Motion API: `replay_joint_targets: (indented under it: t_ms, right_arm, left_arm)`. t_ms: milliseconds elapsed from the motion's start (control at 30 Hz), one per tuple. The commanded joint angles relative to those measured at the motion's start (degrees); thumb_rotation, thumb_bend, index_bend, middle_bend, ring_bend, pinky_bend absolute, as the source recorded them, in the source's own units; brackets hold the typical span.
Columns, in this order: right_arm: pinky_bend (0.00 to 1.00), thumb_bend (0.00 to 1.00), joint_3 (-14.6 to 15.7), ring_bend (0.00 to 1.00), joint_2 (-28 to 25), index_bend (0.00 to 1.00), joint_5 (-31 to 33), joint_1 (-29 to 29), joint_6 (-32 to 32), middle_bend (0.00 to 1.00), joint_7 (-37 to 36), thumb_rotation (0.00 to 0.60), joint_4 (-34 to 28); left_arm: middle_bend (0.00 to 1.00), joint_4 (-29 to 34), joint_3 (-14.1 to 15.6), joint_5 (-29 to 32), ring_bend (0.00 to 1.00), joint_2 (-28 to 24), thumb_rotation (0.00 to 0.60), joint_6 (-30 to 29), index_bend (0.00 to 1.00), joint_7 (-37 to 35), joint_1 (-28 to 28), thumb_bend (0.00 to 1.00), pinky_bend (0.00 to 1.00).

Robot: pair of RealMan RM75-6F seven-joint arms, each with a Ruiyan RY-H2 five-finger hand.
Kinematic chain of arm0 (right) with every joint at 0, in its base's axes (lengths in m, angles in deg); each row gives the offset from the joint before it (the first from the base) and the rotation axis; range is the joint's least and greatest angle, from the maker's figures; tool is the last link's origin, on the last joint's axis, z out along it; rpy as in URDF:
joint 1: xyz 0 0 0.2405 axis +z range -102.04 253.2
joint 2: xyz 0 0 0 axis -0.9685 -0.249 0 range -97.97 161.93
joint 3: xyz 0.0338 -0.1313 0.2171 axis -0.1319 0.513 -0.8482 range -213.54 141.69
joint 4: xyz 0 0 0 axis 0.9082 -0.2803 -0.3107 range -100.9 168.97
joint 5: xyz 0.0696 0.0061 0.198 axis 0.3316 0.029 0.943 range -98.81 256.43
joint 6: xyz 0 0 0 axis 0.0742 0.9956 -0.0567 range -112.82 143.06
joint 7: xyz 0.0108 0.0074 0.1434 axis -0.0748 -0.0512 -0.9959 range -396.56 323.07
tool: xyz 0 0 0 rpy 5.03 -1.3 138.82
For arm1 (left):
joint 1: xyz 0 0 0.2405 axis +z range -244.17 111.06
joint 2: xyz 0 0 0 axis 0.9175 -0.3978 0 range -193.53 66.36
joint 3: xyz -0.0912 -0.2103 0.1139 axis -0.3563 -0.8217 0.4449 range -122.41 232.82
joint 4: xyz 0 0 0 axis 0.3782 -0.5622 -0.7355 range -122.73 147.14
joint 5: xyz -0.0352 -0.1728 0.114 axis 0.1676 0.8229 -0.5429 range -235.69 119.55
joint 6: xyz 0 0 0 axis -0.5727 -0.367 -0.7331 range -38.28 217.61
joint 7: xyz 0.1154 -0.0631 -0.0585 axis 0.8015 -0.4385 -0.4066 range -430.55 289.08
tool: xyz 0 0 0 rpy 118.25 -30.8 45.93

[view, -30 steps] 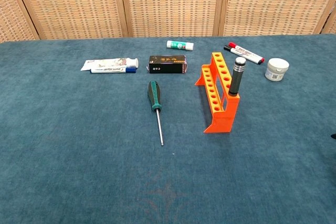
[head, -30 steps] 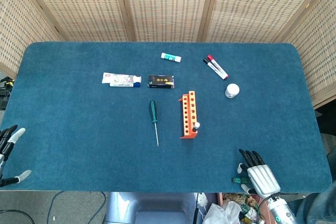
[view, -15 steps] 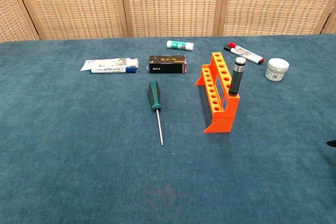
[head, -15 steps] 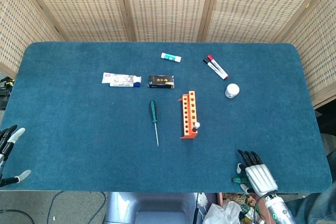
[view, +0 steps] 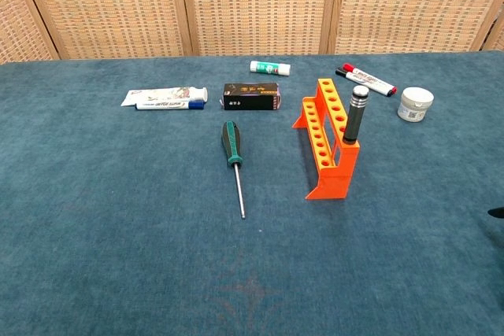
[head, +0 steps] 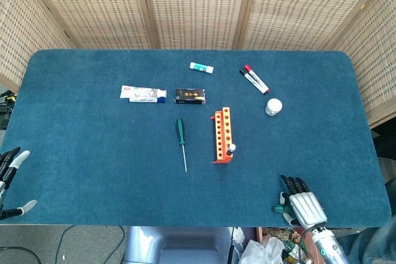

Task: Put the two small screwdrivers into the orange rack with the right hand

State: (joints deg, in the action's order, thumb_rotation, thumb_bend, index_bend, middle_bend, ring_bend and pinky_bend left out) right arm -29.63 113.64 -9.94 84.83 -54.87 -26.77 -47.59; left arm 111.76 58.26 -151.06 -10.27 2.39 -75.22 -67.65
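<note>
I have one small screwdriver [view: 357, 114] already standing upright in the end hole of the orange rack [view: 326, 148], the end nearest my front edge of the surface — dark handle up, so the tip is down where the hole can steady it. The other, the green-handled screwdriver [view: 233, 160], lies flat just left of the rack, handle toward the far edge and shaft pointing toward me; that leaves the handle clear on both sides for a pinch from above.

My right hand [head: 301, 204] sits at the front edge near the right corner, fingers [head: 291, 183] straight and slightly apart, with a small green object between thumb and fingers — well apart from both rack and screwdriver, so I judge the second pick has not begun. My left hand [head: 10, 175] hangs off the front-left corner, fingers spread and empty, out of the way since this job belongs to the right.
</note>
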Motion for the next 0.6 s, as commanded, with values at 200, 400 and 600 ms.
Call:
replay_joint_targets:
  t_ms: [200,400,600]
  right_arm:
    - [0.10,0.33,-1.35,0.00,-1.41,0.61,-4.81,0.16,-6.37,0.00,-8.16,0.600,-2.43]
    - [0.10,0.36,-6.18,0.00,-6.27,0.62,-7.01,3.60,-10.22,0.03,-22.26,0.600,-8.77]
    - [0.10,0.37,-12.98,0.00,-11.23,0.63,-2.12,8.01,-7.54,0.06,-27.89,0.600,-16.29]
  left_arm:
    - [0.00,-0.07,-0.11,0.27,0.00,-0.07,0.600,0.21,0.00,-0.24,-0.11,0.00,0.00]
    - [0.00,-0.05,-0.30,0.81,0.00,0.07,0.600,0.75,0.00,0.16,-0.36,0.00,0.00]
    - [0.00,0.31,-0.37,1.20,0.00,0.27,0.600,1.36,0.00,0.96,-0.60,0.00,0.00]
